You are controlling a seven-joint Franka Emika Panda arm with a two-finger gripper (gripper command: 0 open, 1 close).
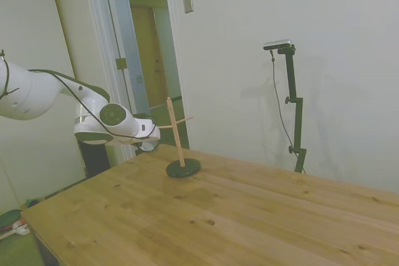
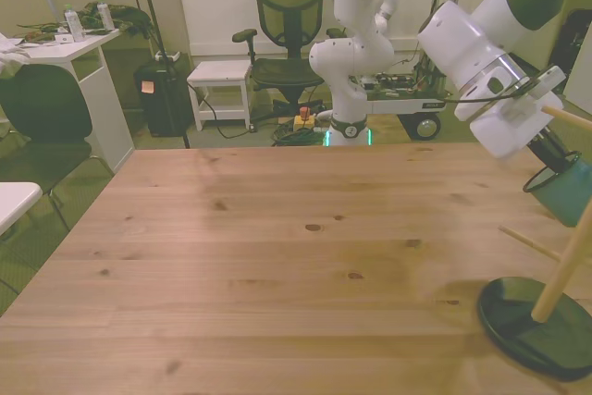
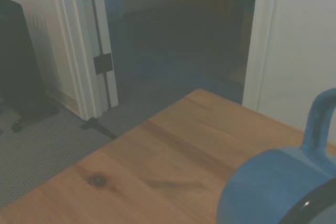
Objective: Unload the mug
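Mugs: 1, mug point(image 2: 566, 191) tilted in air beside stand point(image 2: 538, 321), off table point(image 2: 277, 256) | Stands: 1, two pegs | Gripper point(image 2: 546, 147): at mug rim, finger spread indeterminable | Arms: 2

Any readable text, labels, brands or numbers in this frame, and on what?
None can be read.
Mug: plain blue, no print visible.
Mug stand: no markings.
Bottles on the white desk in the front view: labels too small and blurred.
Small note on the black bin: too small to read.
Wall plate by the door: blank.
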